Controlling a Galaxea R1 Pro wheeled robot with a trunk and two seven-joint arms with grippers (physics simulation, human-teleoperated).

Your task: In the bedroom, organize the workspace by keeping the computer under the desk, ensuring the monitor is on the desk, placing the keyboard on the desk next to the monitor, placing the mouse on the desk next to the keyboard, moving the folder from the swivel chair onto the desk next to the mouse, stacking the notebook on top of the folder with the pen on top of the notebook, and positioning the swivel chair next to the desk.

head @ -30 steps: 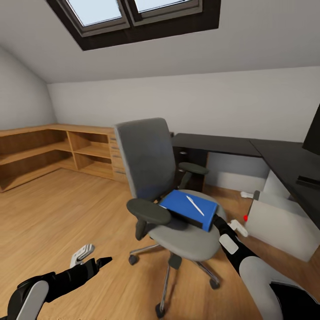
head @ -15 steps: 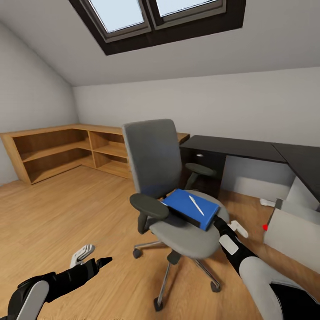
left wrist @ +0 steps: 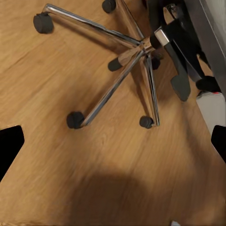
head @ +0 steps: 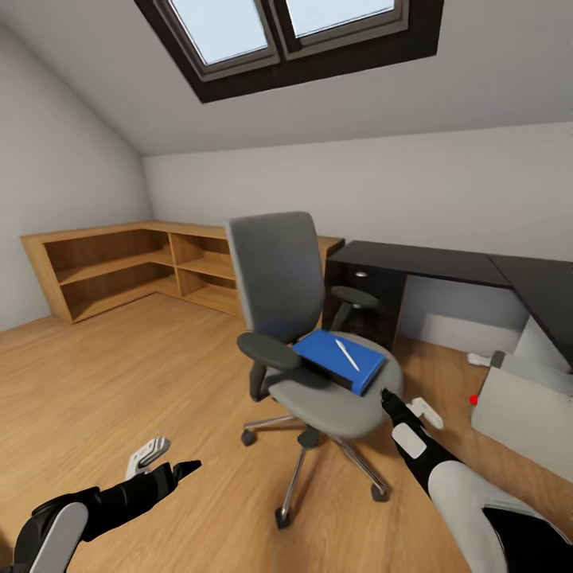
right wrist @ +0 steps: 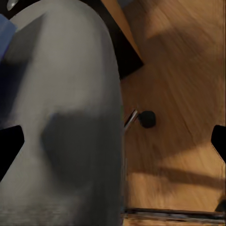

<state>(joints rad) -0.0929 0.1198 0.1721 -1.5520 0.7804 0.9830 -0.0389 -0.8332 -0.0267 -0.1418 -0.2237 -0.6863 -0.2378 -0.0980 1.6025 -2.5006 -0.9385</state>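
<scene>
Centre frame in the head view, swivel chair (head: 306, 334) stands off the desk (head: 446, 267), carrying the blue folder (head: 338, 358) with pen (head: 347, 354) on top. Right gripper (head: 387, 395) sits just beside the seat edge, likely lining up on the folder; left gripper (head: 163, 461) hangs low, lower left. Both jaws spread wide, empty. Computer (head: 521, 410) at right edge.

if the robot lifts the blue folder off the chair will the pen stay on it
Probably not if tilted: the pen is a thin round stick lying loose atop the folder, so it may roll off. The swivel chair stands on castors, so a nudge could shift it.
</scene>
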